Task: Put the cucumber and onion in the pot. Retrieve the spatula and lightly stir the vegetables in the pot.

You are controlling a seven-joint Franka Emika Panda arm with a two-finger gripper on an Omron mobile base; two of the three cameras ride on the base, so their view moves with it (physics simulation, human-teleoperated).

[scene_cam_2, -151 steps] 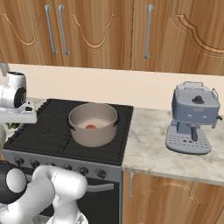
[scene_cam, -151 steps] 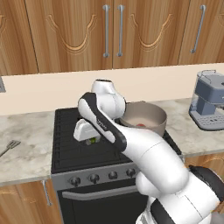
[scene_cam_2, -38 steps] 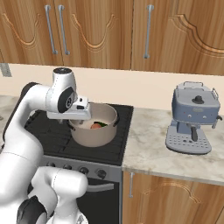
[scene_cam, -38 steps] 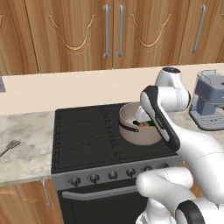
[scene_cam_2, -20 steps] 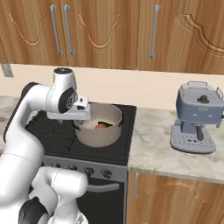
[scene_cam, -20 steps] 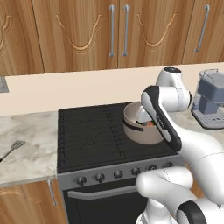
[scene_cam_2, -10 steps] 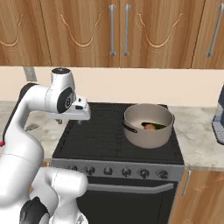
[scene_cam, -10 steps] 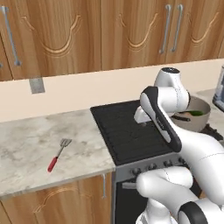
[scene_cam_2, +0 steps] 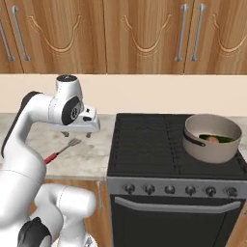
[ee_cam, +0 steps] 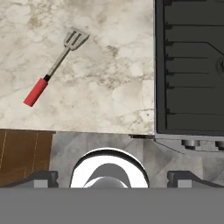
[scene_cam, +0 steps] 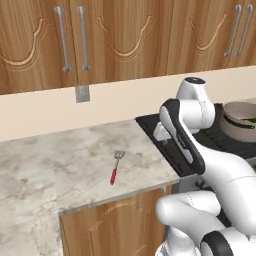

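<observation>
The marble desk is carrying the spatula, which is lying flat with its red handle toward the front edge. On the black stove, the pot is holding the onion and the cucumber. The gripper is hanging above the desk near the spatula, jaws spread wide and holding nothing.

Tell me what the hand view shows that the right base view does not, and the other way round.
Hand view alone: the spatula's slotted silvery head in clear detail, and the grey floor below the counter edge. Right base view alone: the wide beige-grey pot holding the dark green cucumber and reddish-orange onion, plus the open gripper. Both: the red-handled spatula on the marble counter, beside the black stove.
</observation>
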